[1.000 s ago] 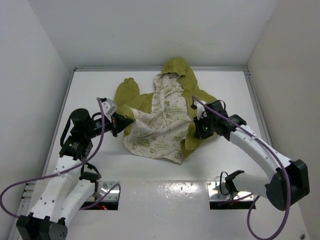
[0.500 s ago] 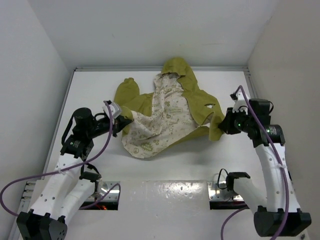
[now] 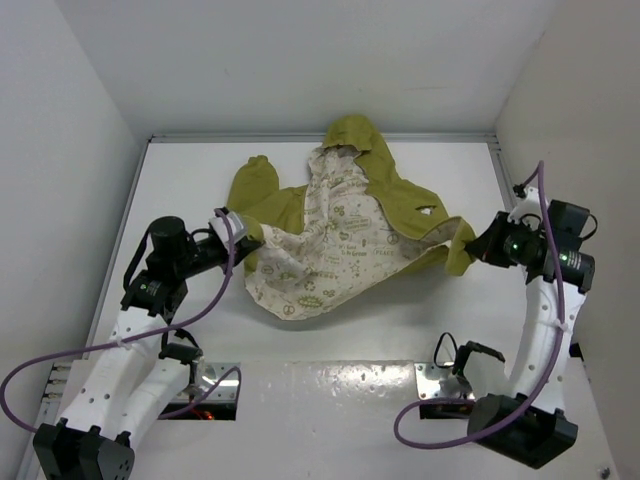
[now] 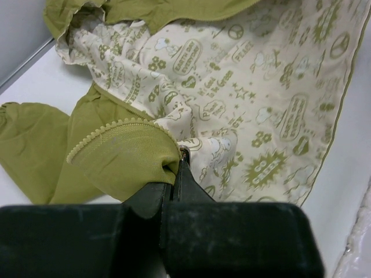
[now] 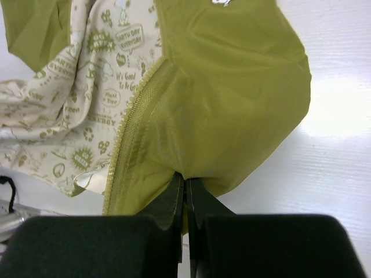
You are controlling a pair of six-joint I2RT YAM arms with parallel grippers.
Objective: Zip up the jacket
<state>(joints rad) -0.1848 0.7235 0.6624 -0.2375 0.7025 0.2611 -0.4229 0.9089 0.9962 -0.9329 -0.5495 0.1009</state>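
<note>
Top external: jacket [image 3: 340,225] lies open, lining [image 3: 325,255] up, on far middle of table [image 3: 300,345], hood [image 3: 358,135] toward table's far edge. Left gripper [image 3: 245,240] toward table's left side, right gripper [image 3: 478,248] near table's right edge.
Left wrist: jaws clamped on olive hem fold beside zipper teeth [image 4: 110,130].
Right wrist: jaws pinched shut on olive front panel's lower corner, by second teeth row [image 5: 130,116].
Judgement: light, limp, thin cloth that bunches easily. Best hold is hem ends next to teeth, kept taut.

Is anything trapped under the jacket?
Nothing shows. The jacket lies opened, cream lining up, and only white table appears around its edges. One sleeve sticks out at the far left. The fabric covers whatever is beneath, and the second sleeve is not visible.
</note>
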